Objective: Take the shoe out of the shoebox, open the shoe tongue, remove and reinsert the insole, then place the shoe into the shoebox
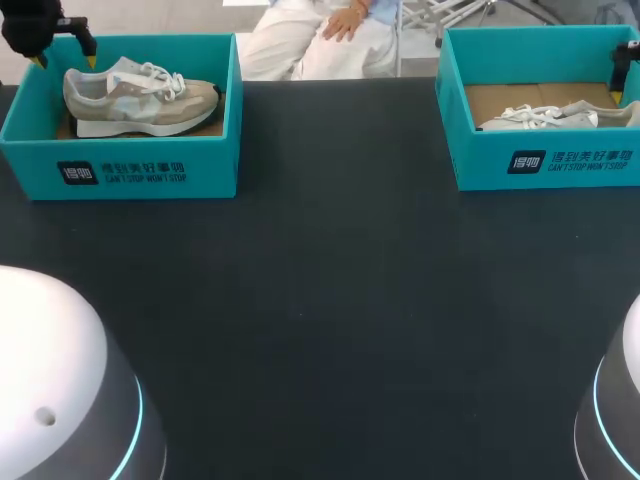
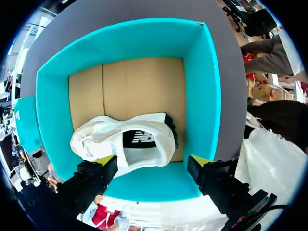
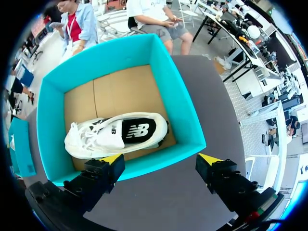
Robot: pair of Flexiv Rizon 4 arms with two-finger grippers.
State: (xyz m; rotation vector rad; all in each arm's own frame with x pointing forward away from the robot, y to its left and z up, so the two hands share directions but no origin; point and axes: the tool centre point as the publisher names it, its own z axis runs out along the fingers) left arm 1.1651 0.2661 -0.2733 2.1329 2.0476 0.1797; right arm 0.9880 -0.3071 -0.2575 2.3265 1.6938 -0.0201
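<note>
Two teal shoeboxes stand at the table's far corners. The left box (image 1: pixel 130 170) holds an upright beige-and-white sneaker (image 1: pixel 140 95), toe pointing right. My left gripper (image 1: pixel 65 58) hangs open over that box's heel end. In the left wrist view the sneaker (image 2: pixel 130 142) lies under the open gripper (image 2: pixel 153 161), heel opening nearest the fingers, inside the box (image 2: pixel 202 96). The right box (image 1: pixel 545 160) holds a pale sneaker (image 1: pixel 555 117) lying low. My right gripper (image 1: pixel 622 90) hovers open above its right end. In the right wrist view this shoe (image 3: pixel 115 134) lies ahead of the empty gripper (image 3: pixel 161 159).
The dark table top (image 1: pixel 330 280) stretches between the two boxes and toward the near edge. The rounded white bases of my arms (image 1: pixel 50 380) (image 1: pixel 620 400) rise at the two near corners.
</note>
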